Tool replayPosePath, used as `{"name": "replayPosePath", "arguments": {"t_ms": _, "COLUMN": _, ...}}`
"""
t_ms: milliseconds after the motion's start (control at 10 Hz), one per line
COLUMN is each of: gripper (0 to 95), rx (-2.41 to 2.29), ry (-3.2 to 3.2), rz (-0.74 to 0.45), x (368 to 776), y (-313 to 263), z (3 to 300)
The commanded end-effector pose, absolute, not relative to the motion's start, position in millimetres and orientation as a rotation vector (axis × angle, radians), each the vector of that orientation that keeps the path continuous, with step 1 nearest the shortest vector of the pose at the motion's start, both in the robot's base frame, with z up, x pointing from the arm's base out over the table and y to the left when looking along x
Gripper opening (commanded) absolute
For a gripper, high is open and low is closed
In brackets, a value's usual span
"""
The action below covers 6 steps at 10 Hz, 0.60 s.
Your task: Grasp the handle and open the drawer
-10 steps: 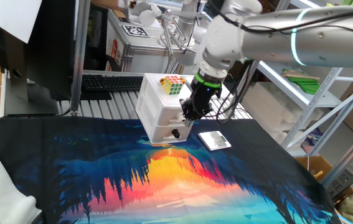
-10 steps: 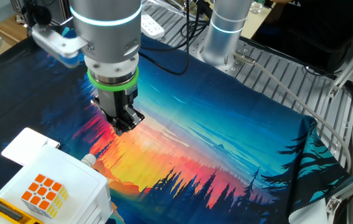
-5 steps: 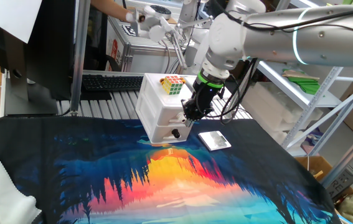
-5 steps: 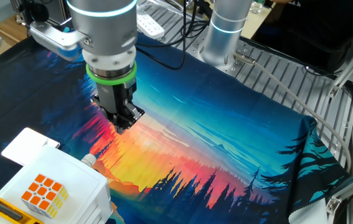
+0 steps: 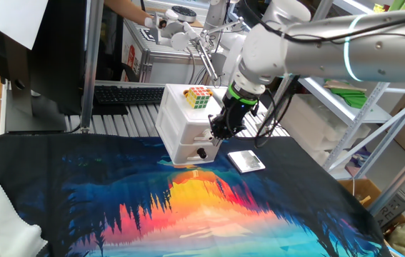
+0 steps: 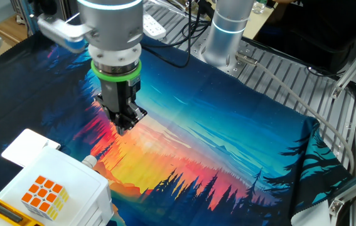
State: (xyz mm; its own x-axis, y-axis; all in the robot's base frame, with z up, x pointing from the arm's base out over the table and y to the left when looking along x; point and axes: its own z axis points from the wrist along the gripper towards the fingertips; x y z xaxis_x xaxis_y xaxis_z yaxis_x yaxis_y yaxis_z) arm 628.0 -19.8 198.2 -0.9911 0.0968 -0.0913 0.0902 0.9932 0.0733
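The small white two-drawer cabinet [image 5: 182,132] stands at the far edge of the printed cloth, both drawers pushed in. The upper drawer [image 5: 188,133] is the one with the white pull; the lower one has a black knob [image 5: 202,153]. My gripper [image 5: 216,134] points down at the right end of the upper drawer front, with its fingers close together. In the other fixed view the gripper [image 6: 122,128] hangs over the cloth. There a small white pull [image 6: 90,162] sticks out at the cabinet's [image 6: 64,188] front top edge, apart from my fingertips.
A Rubik's cube [image 5: 197,98] sits on the cabinet top; it also shows in the other fixed view [image 6: 44,193]. A small white flat box [image 5: 246,161] lies on the cloth right of the cabinet. A keyboard [image 5: 127,94] and a monitor [image 5: 52,50] stand behind.
The arm's wrist and upper links have shifted slightly to the right. The fingertips have stayed almost in place by the drawer front. The drawer has not moved.
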Motion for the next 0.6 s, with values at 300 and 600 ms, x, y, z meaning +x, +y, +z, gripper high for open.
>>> {"name": "replayPosePath", "arguments": {"t_ms": 300, "gripper": 0.0, "rx": 0.184, "ry": 3.116, "rz": 0.148, "x": 631.9, "y": -19.1, "z": 199.0}}
{"name": "replayPosePath", "arguments": {"t_ms": 600, "gripper": 0.0, "rx": 0.166, "ry": 3.069, "rz": 0.059, "x": 638.1, "y": -17.1, "z": 203.7}}
